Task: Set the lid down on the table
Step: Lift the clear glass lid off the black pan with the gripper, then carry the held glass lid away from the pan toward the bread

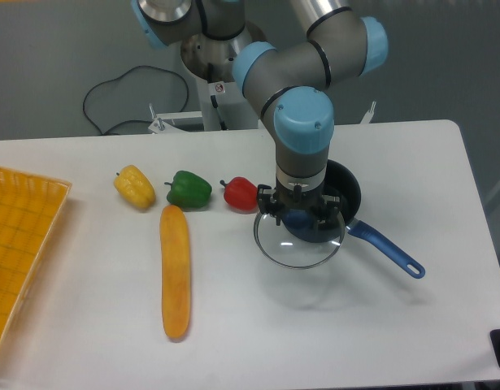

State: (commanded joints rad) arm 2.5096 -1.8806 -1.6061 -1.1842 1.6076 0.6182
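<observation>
Arm reaches down, end effector (299,218) clamped on the glass lid's knob.

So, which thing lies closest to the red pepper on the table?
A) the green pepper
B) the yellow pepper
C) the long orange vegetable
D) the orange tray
A: the green pepper sits just to the side of the red pepper, with only a small gap, while the yellow pepper is beyond it, the long orange vegetable is lower, and the orange tray is at the far edge.

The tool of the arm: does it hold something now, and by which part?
The tool holds the glass lid by its blue centre knob, partly over the saucepan.
</observation>
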